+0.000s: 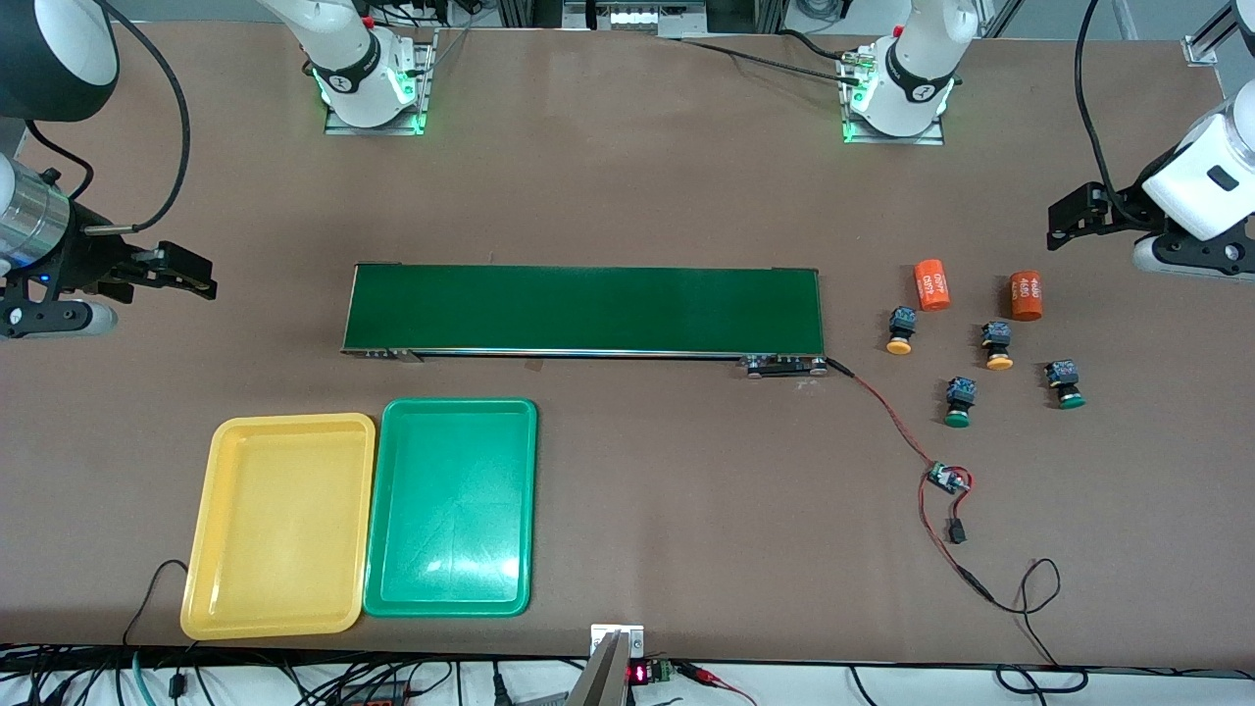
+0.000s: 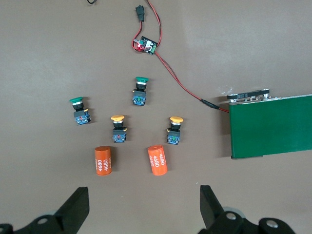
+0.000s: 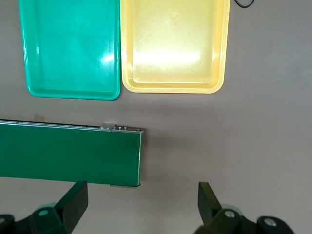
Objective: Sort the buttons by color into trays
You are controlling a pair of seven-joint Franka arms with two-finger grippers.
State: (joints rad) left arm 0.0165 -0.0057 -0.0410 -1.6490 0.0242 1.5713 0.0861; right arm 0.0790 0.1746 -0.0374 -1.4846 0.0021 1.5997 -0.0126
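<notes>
The left end effector [image 1: 1064, 218] is held wide open and empty above the brown worktop [image 1: 686, 490] at the left arm's end. Just nearer the front camera lie two green-capped push-buttons [image 1: 960, 401] and two yellow-orange-capped push-buttons [image 1: 900, 329]. The right end effector [image 1: 191, 273], equally spread and empty, waits at the right arm's end. The smooth, glossy yellow plastic tray [image 1: 279, 525] and green plastic tray [image 1: 453, 508] lie touching.

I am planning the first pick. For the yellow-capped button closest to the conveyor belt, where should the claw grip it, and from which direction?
Probably from straight above. That yellow-capped button lies on its side, so the left claw, open, should close across the black-and-blue body, not the round cap, which looks likely to slip. The orange cylinder lies close by, apart from it, so keep the fingers away from that.
</notes>
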